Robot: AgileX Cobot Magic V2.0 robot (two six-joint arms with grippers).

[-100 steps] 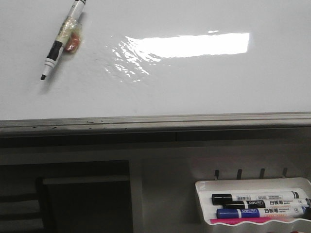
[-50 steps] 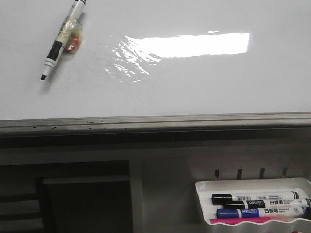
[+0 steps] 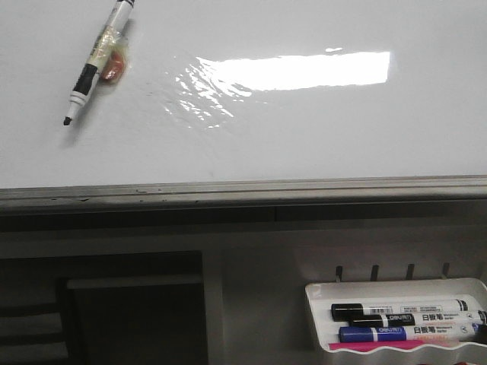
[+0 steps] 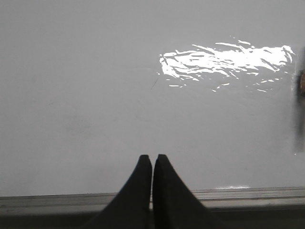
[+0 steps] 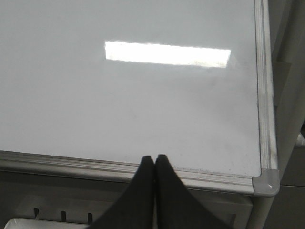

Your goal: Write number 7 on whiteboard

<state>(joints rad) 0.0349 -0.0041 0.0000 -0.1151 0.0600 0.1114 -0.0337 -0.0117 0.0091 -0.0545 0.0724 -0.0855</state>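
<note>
The whiteboard (image 3: 304, 144) lies flat and glossy, with bright glare and a wrinkled film patch; no number 7 shows on it. A black-and-white marker (image 3: 97, 61), uncapped with its tip toward the near side, lies on the board at the far left, with tape and an orange bit on its barrel. My left gripper (image 4: 152, 157) is shut and empty over the board's near edge. My right gripper (image 5: 155, 158) is shut and empty over the board's near edge by its right corner (image 5: 267, 183). Neither gripper shows in the front view.
A small white tray (image 3: 396, 319) below the board's grey metal edge (image 3: 243, 190) at the near right holds black and blue markers and a pink item. A dark opening sits at the near left under the board.
</note>
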